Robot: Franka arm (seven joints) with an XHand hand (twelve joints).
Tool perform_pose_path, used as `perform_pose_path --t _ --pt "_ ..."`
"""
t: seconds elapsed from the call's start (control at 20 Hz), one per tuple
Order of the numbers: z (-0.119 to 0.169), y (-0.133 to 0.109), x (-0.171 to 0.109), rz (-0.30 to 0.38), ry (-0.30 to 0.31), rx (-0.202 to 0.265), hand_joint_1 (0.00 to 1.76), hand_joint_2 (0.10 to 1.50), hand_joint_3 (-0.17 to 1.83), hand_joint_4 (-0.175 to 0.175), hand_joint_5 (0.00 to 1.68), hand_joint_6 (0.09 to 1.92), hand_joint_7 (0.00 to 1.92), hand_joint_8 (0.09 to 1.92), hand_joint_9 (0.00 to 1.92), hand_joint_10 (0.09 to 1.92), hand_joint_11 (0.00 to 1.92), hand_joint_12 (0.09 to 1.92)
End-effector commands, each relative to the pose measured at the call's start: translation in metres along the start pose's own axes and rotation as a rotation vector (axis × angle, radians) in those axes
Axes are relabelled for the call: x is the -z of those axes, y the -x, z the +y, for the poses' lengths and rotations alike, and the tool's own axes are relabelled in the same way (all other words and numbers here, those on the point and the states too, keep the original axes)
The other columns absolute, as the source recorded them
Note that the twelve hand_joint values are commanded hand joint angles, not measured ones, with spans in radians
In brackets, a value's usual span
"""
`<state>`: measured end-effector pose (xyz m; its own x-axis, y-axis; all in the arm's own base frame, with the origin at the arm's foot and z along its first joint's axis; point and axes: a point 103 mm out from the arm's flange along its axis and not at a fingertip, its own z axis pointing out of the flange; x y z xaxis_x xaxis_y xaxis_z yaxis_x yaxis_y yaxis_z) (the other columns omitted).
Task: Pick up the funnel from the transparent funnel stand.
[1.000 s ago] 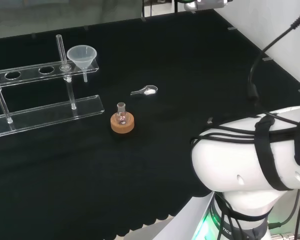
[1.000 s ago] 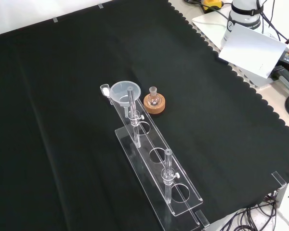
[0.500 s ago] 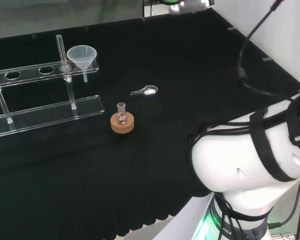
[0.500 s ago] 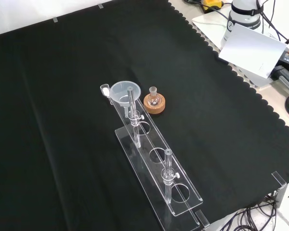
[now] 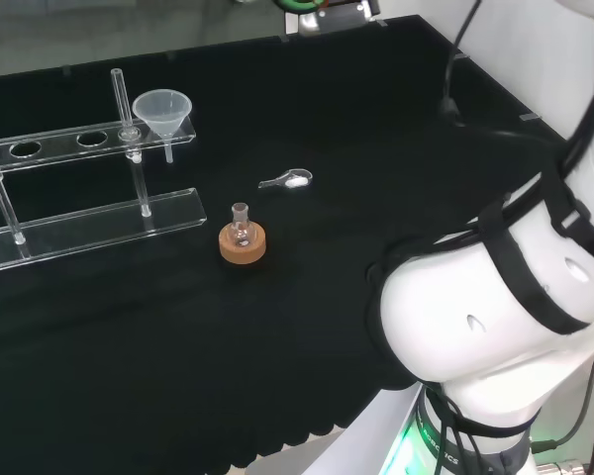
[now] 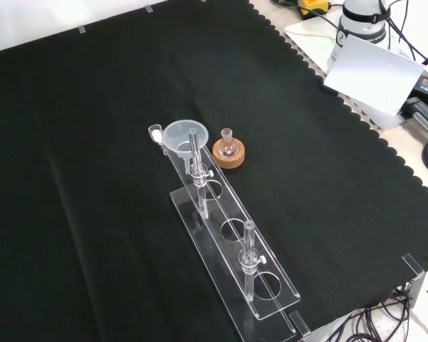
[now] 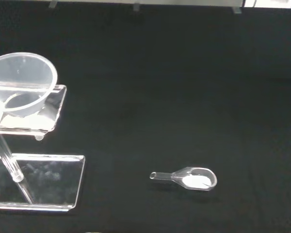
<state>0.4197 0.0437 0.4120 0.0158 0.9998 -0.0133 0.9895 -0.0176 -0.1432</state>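
Approach step: the funnel sits in the end hole of the stand, untouched; the hand's state cannot be told; next, the hand must descend to the funnel's rim.

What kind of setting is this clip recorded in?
Most likely a robotics lab bench staged as a chemistry workspace: a clear plastic funnel sits in a transparent funnel stand, a small glass flask on a cork ring stands on the black cloth, and the white robot arm looms nearby.
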Motion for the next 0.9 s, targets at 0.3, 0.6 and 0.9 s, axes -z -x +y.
perform_pose_path --t 0.3,0.6,0.9 --pt "0.063 -0.044 -0.031 0.022 -0.016 0.153 0.0 1.16 0.39 -0.001 0.19 0.09 0.0 0.37 0.14 0.62 0.12 1.35" --pt "0.078 -0.054 -0.048 0.052 -0.048 0.184 0.06 1.08 0.35 -0.011 0.16 0.09 0.01 0.39 0.15 0.62 0.1 1.36" --pt "0.083 -0.062 -0.062 0.046 -0.095 0.183 0.23 0.97 0.28 -0.017 0.16 0.09 0.01 0.45 0.17 0.66 0.08 1.39"
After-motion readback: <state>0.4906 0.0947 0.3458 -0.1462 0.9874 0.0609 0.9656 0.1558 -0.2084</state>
